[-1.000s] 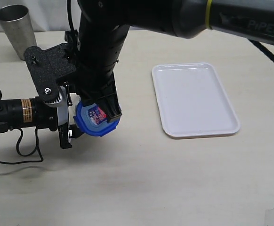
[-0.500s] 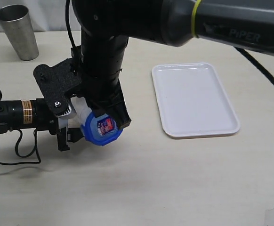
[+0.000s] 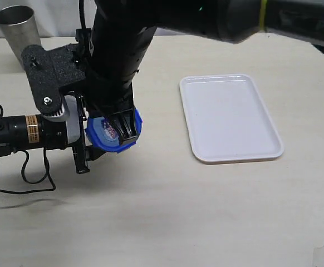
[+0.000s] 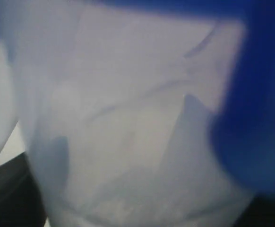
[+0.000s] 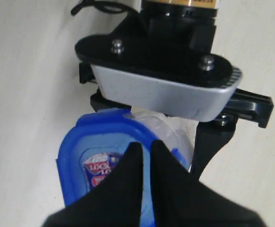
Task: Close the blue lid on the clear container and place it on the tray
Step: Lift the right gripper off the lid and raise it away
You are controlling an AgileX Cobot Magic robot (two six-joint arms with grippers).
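Item 1 — lid point(image 3: 103, 134) sat on the container point(image 4: 128, 132) mouth, and the container was held sideways in the left gripper point(image 3: 83, 136). Right gripper point(image 5: 146, 151) was clenched and empty, tips on lid. We judged it best to press squarely at the rim, left grip firm — tray point(image 3: 229, 117) lay well apart.

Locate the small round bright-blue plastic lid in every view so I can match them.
Exterior view: the round bright-blue plastic lid left of centre, partly behind the right gripper.
Left wrist view: a blue blur rimming the clear plastic container that fills the frame.
Right wrist view: the lid beneath the shut right gripper's tips.
Shared landmark: the lid's red-white-blue sticker, in the exterior and right wrist views only.
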